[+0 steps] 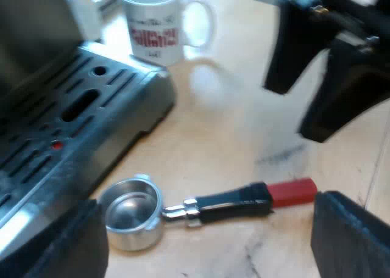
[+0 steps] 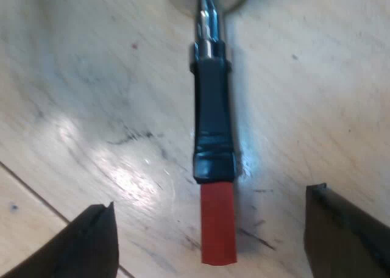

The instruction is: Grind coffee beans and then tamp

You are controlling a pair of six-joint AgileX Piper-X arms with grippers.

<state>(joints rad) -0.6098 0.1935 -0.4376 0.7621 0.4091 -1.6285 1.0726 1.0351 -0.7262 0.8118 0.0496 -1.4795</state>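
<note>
Printed matter is found on the white ceramic mug (image 1: 159,28) that stands just beside the brushed-metal espresso machine (image 1: 155,104). On the mug's side, a band of bold red block lettering is set between a thin line of small dark characters above and another below. None of these lines can be read, as the letters are too blurred to be made out. A small red mark (image 1: 56,145) is seen among the slots of the machine's metal drip tray (image 1: 122,101); no characters can be made out on it.
</note>
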